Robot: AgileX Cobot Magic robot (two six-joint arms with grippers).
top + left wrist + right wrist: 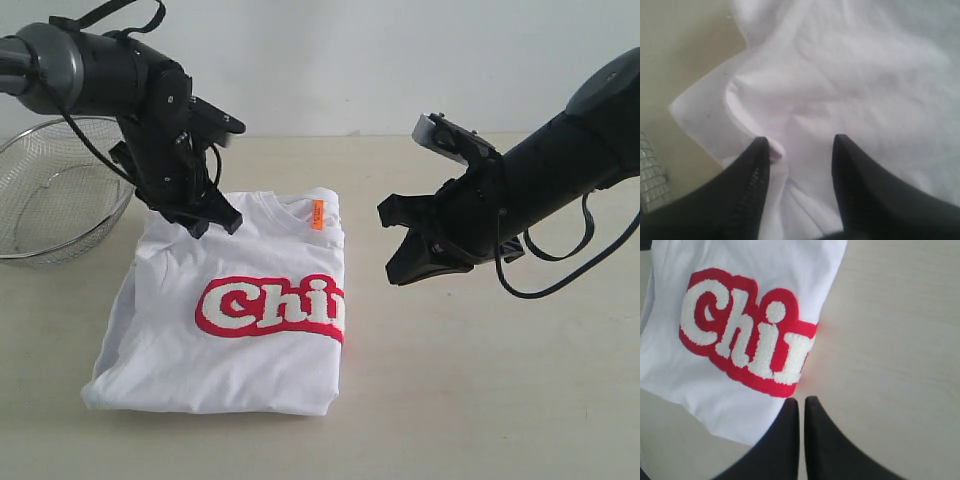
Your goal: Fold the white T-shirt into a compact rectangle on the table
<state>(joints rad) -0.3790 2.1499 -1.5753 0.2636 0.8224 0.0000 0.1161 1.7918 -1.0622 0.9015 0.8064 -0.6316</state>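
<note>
Presently, the white T-shirt [230,340] is lying folded on the table [480,390], sitting left of centre in the exterior view. Its red lettering [270,305] is facing up and running off at the fold along the right edge. An orange tag [317,214] is showing near the shirt's upper edge. The left gripper [215,226] is hanging over the shirt's upper left corner with its jaws standing spread. In the left wrist view one fingertip [760,150] is touching a small raised fold of cloth, and cloth is lying slack between the two fingers. The right gripper [402,270] is hovering to the right of the shirt, above bare tabletop, its jaws pressed together and gripping nothing. A wire-mesh bowl [50,190] is sitting at the upper left of the frame, near the shirt's corner.
</note>
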